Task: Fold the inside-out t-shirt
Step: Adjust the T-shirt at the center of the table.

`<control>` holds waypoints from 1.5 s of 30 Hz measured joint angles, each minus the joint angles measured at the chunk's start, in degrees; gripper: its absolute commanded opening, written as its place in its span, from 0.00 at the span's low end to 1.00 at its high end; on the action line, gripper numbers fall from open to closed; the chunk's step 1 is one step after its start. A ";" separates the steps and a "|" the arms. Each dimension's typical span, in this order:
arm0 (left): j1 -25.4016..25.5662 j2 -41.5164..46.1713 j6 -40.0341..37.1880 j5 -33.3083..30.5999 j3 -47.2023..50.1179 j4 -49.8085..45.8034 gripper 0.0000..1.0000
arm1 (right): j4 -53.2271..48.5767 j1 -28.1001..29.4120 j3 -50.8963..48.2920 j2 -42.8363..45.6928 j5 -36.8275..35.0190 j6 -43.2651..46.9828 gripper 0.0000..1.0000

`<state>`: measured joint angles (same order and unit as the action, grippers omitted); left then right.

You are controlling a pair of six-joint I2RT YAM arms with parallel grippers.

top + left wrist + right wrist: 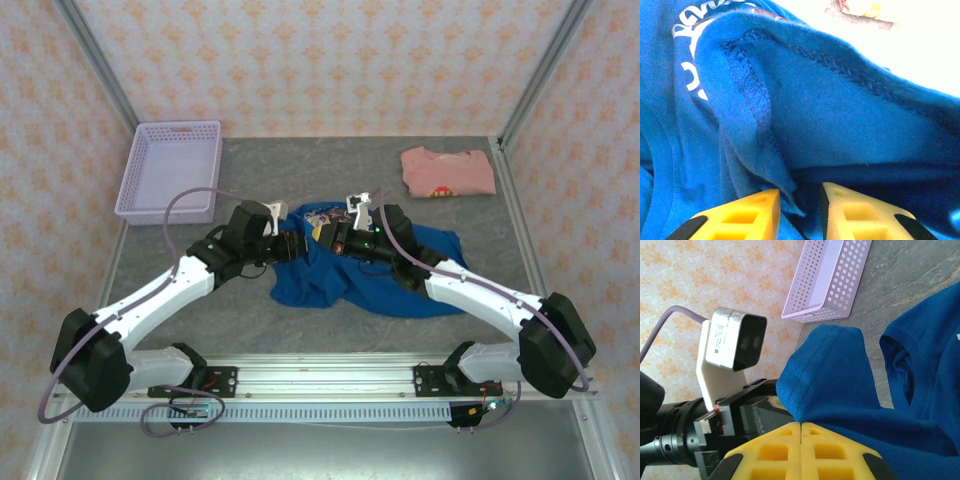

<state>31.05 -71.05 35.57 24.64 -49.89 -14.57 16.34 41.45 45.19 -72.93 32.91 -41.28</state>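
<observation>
The inside-out t-shirt (345,275) lay bunched mid-table between both arms; the right gripper (801,427) was clamped on a fold, likely anchoring it; the left gripper (801,202) stood part-open around a seamed edge, apparently to spread the cloth.

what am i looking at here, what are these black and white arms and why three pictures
Two robot arms are bolted at the near edge of a grey table. One picture looks down from above; the other two come from cameras on each wrist. A blue t-shirt lies crumpled in the middle, a lavender basket far left, a folded pink shirt far right. The right end effector, with yellow fingers, is shut on a fold of the blue shirt. The left end effector has blue fabric between its fingers, not yet pinched.
</observation>
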 measured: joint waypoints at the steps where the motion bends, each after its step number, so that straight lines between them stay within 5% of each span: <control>1: 0.00 -0.76 0.00 0.02 -0.28 0.13 0.27 | -0.02 0.00 0.00 0.00 0.00 0.11 0.00; 5: 0.00 -3.15 0.02 0.00 -1.36 0.33 0.22 | -0.02 0.00 0.00 0.00 -0.02 0.15 0.00; 11: -0.02 -5.38 -0.48 0.02 -2.25 0.48 0.00 | -0.57 0.00 0.00 0.24 -0.92 0.92 0.00; 16: -0.48 -3.52 -1.57 1.79 -2.45 0.35 0.00 | -5.92 -0.04 -0.61 3.48 -5.73 5.79 0.00; 28: -5.29 12.09 -2.27 20.55 -1.81 -3.63 0.00 | -17.44 -0.79 -0.94 10.25 -14.56 23.52 0.00; 39: -7.52 12.76 -11.78 17.18 1.68 -12.87 0.00 | -20.90 -1.40 -4.39 14.95 -13.05 26.25 0.00; 45: -1.70 9.90 -11.93 14.95 5.79 -13.14 0.00 | -24.96 3.15 -9.66 14.53 -6.67 27.93 0.07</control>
<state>29.34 -61.14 23.64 39.59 -44.10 -27.70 -8.62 44.60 35.53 -58.39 26.24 -13.34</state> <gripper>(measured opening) 0.043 0.046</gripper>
